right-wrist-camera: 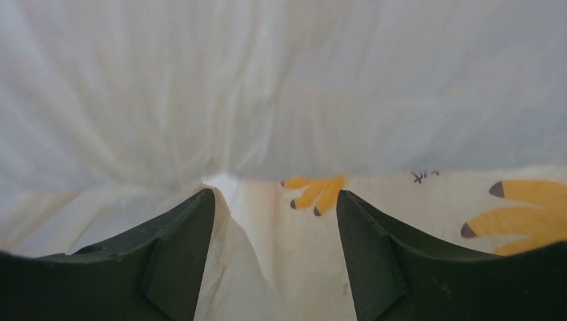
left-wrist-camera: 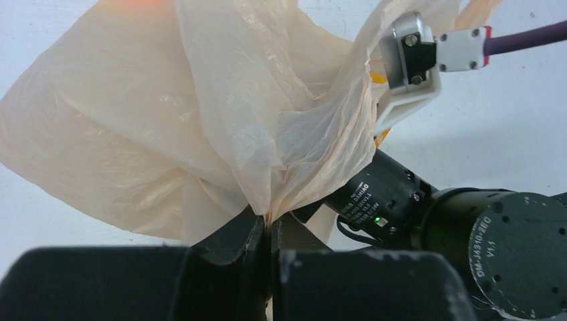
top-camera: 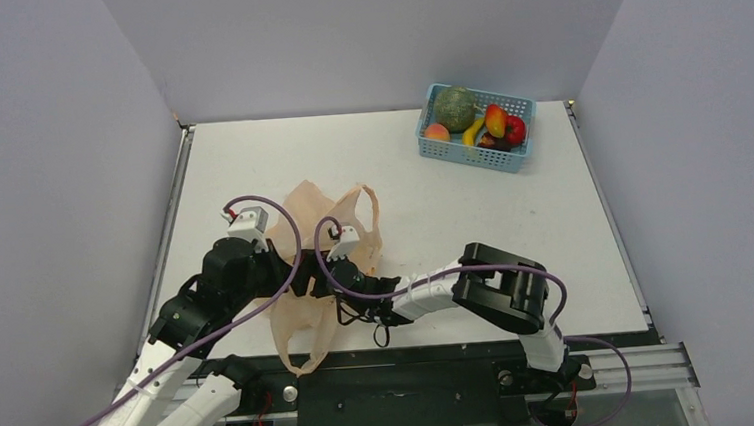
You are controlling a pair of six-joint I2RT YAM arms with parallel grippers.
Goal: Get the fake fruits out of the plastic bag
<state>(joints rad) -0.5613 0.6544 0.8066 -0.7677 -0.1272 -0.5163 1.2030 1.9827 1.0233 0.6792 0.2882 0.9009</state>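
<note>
Pale-orange plastic bag [top-camera: 307, 203] pinched tight by left gripper [left-wrist-camera: 269, 225], probably to anchor it; right gripper [right-wrist-camera: 275, 198], jaws apart and empty, noses into the film.

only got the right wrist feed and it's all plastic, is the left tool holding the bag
observer: yes, the left tool is shut on a pinched fold of the bag.
operator: any fruit in it
observer: none shows through it. In the top view the melon, banana and mango sit in a blue basket at the table's far right.
operator: where's my right tool then
observer: the right tool is open, its fingers hidden under the bag's folds, close beside the left tool.
</note>
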